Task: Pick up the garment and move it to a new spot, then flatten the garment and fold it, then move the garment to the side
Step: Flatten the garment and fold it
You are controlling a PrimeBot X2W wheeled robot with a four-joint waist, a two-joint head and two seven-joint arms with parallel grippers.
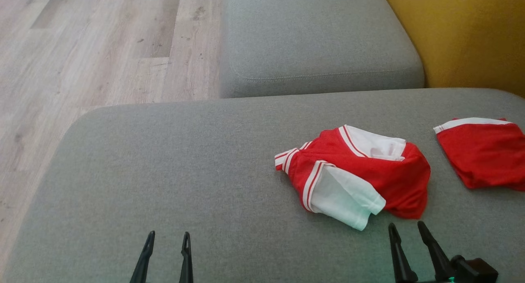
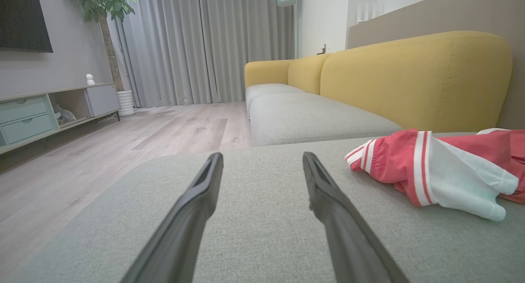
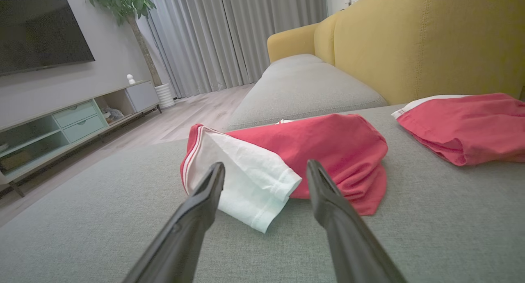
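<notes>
The garment (image 1: 369,172), a red shirt with white sleeves and red-and-white striped trim, lies crumpled on the grey cushion at right of centre. It also shows as the garment (image 2: 430,168) at the right of the left wrist view and the garment (image 3: 311,151) just beyond the fingers in the right wrist view. My right gripper (image 1: 406,227) stands open just in front of its near edge, not touching it. My left gripper (image 1: 169,235) is open over bare cushion, well to the garment's left. Both hold nothing.
A smaller folded red piece (image 1: 484,151) with a white band lies at the cushion's right edge. Beyond are another grey seat cushion (image 1: 320,41) and the yellow sofa back (image 1: 471,33). Wood floor (image 1: 94,49) lies to the left; a TV cabinet (image 3: 61,127) stands across the room.
</notes>
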